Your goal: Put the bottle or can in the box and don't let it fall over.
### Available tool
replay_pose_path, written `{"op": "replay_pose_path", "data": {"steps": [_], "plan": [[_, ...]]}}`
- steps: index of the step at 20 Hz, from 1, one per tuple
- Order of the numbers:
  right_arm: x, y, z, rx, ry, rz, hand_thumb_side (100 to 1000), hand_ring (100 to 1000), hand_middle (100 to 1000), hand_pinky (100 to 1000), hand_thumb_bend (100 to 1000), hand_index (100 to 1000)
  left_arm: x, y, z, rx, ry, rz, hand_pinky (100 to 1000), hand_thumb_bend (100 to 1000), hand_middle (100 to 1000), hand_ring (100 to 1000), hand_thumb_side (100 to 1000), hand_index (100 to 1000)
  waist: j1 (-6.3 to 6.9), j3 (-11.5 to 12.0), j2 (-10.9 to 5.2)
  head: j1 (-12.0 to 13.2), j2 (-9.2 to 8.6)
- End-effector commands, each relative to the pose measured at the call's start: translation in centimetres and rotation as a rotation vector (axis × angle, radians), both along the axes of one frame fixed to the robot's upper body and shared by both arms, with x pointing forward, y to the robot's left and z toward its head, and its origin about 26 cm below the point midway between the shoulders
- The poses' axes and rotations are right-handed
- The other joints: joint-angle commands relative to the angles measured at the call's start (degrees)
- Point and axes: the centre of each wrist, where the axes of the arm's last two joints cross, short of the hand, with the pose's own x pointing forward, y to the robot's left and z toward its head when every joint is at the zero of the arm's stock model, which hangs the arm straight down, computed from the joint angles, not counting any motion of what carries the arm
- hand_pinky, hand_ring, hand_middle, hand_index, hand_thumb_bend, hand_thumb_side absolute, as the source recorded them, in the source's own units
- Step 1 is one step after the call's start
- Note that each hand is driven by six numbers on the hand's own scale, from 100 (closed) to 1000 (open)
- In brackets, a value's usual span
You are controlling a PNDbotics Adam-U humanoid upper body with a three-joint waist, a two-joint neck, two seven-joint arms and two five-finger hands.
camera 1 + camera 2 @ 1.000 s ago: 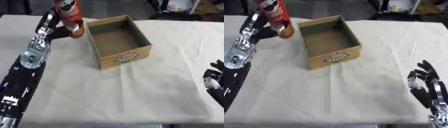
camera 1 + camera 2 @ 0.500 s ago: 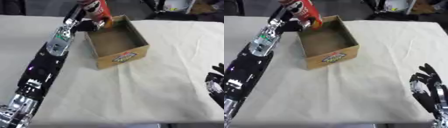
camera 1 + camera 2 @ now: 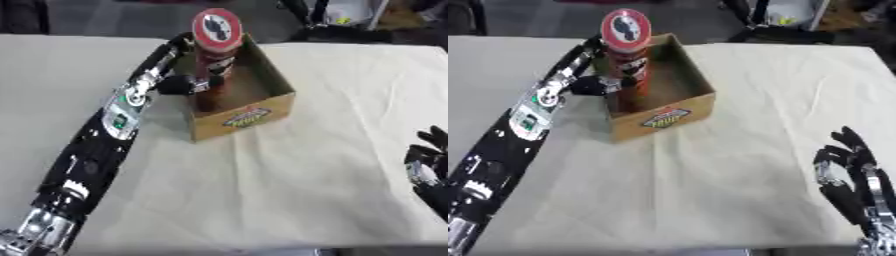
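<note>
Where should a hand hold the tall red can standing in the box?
Probably around the can's upper body, above the box rim, coming from the robot's left as the left hand does. It stands upright by the left wall, with only that stretch exposed.

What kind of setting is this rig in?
Probably a lab or test workspace: a table under a plain cream cloth, a single cardboard box with a red can as props, and dark equipment behind the far edge.

Matt brown cardboard box (image 3: 238, 119) with a printed label; glossy red printed can (image 3: 627, 65) with smooth lid; creased cream cloth over the table (image 3: 289, 190); black glossy left arm (image 3: 105, 135) with silver metal joints.
</note>
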Motion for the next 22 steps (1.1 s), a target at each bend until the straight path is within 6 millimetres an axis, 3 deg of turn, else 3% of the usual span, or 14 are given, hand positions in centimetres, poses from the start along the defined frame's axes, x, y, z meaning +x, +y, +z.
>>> {"op": "replay_pose_path", "data": {"steps": [1, 5, 10, 16, 22], "plan": [[0.1, -0.4, 0.5, -0.013, -0.014, -0.007, 492, 843, 892, 864, 100, 1000, -1.1, 1.8, 2.1, -0.047, -0.056, 0.021, 939, 738, 962, 903, 825, 1000, -0.01, 0.2, -1.19, -0.54, -0.99], [0.1, -0.5, 0.4, -0.015, -0.011, -0.01, 493, 843, 892, 864, 100, 1000, -4.6, 4.9, 2.3, -0.241, -0.076, 0.039, 924, 570, 928, 882, 767, 1000, 0.23, 1.15, -1.01, -1.05, -1.59], [-0.1, -1.0, 0.4, -0.02, -0.011, -0.034, 496, 843, 893, 864, 100, 1000, -10.3, 9.5, 1.0, -0.422, -0.116, 0.185, 913, 502, 904, 863, 747, 982, 1.01, 2.97, -0.88, -1.08, -0.71], [-0.2, -1.2, 0.3, -0.022, -0.01, -0.048, 494, 843, 893, 864, 100, 1000, -15.0, 11.4, -2.9, -0.545, -0.075, 0.396, 912, 465, 892, 853, 760, 966, 1.18, 4.4, -0.82, -1.79, -0.4], [-0.3, -1.3, 0.2, -0.021, -0.007, -0.054, 493, 843, 894, 864, 100, 1000, -16.3, 11.3, -5.1, -0.59, -0.028, 0.494, 912, 453, 890, 852, 766, 964, 1.0, 4.83, -1.24, -1.95, -0.58]]}}
